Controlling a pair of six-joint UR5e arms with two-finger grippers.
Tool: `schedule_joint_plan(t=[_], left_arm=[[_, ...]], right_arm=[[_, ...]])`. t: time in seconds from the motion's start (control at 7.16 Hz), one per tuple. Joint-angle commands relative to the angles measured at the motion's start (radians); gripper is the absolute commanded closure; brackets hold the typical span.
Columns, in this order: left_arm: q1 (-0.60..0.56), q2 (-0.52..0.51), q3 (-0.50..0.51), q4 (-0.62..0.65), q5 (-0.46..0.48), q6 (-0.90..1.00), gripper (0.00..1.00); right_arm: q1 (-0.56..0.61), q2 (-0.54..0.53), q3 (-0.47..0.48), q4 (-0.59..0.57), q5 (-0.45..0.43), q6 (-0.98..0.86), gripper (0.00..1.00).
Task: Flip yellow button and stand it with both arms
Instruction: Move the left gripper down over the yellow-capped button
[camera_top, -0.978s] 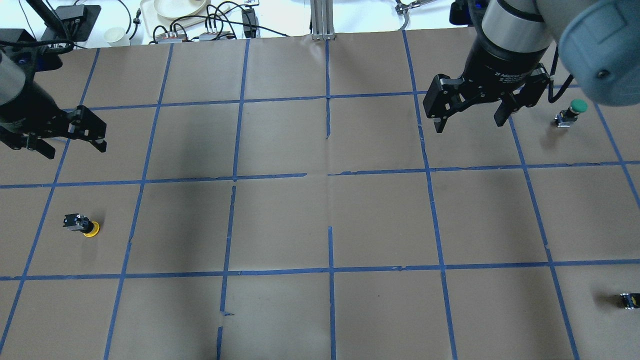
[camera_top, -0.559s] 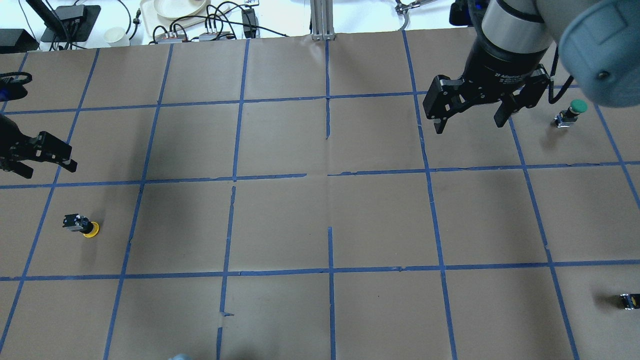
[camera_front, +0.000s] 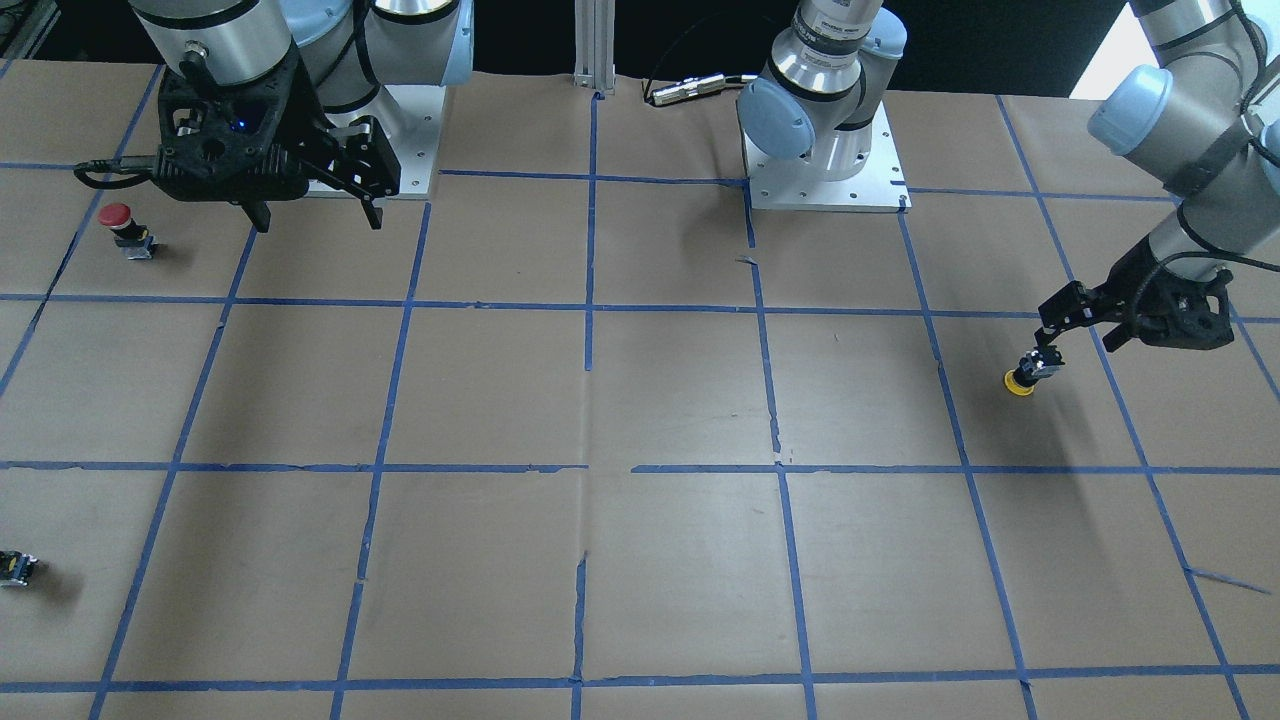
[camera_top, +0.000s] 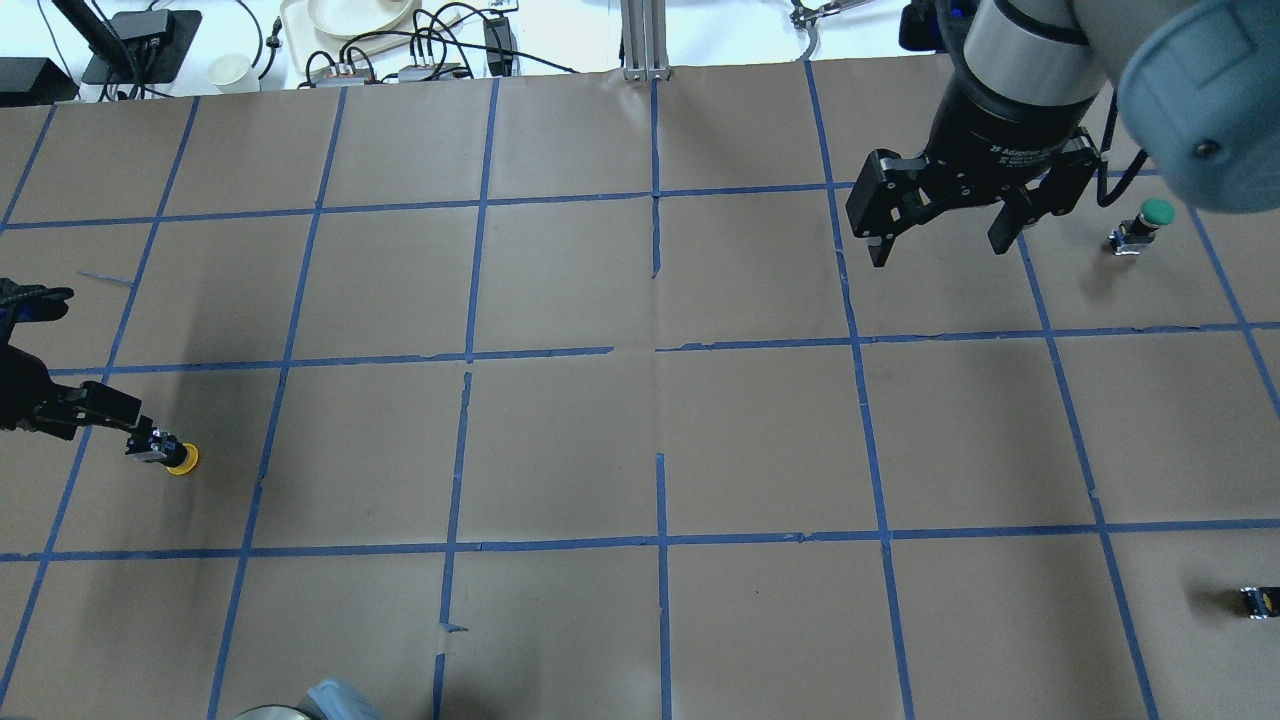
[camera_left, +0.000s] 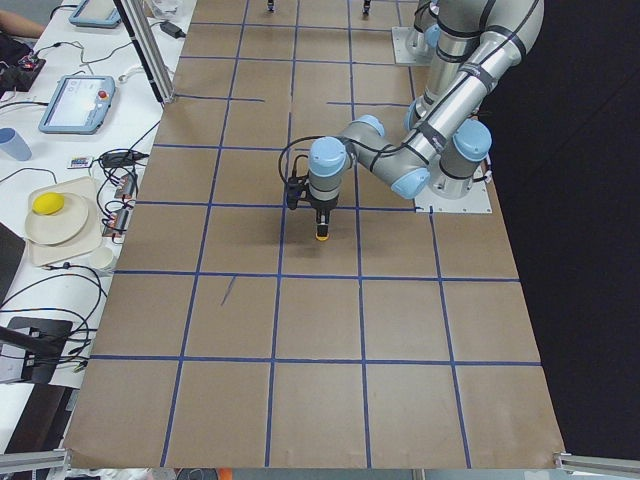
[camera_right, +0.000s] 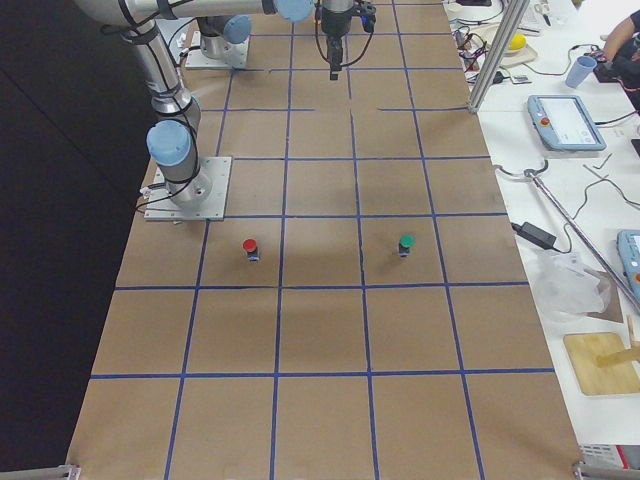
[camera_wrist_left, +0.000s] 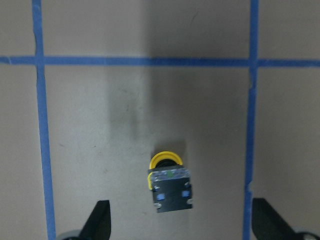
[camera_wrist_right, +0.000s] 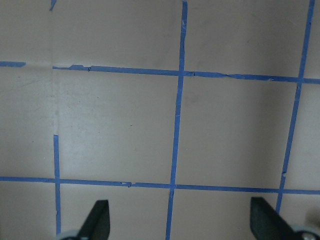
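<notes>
The yellow button (camera_top: 172, 455) lies tilted on the brown paper at the table's left. Its yellow cap points toward the table's middle and its grey base toward my left gripper. It also shows in the front view (camera_front: 1025, 377), the left wrist view (camera_wrist_left: 169, 182) and the left side view (camera_left: 321, 236). My left gripper (camera_top: 135, 432) is open and low over the button's base. Its fingers (camera_wrist_left: 98, 220) stand wide on either side without touching it; the front view shows it too (camera_front: 1080, 345). My right gripper (camera_top: 940, 250) is open and empty, high over the far right; it also shows in the front view (camera_front: 320, 222).
A green-capped button (camera_top: 1142, 225) stands beyond the right gripper. A red-capped button (camera_front: 122, 226) stands near the right arm's base. A small dark part (camera_top: 1260, 601) lies at the right edge, cut off. Cables and a tray (camera_top: 350, 20) lie past the far edge.
My left gripper has moved back toward the robot and down, from the far left to the yellow button. The right arm and the button have not moved.
</notes>
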Motion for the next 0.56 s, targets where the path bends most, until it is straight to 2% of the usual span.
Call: schedule_joint_plan(t=[0.0,0.42], left_arm=[[-0.031,-0.025,-0.029,0.037,-0.079,-0.049,0.01],[-0.046,-0.086,-0.023,0.099,-0.065,-0.051,0.06]], right_arm=[[0.000,0.000,0.000,0.000,0.000,0.000,0.00],[0.000,0.000,0.000,0.000,0.000,0.000,0.00]])
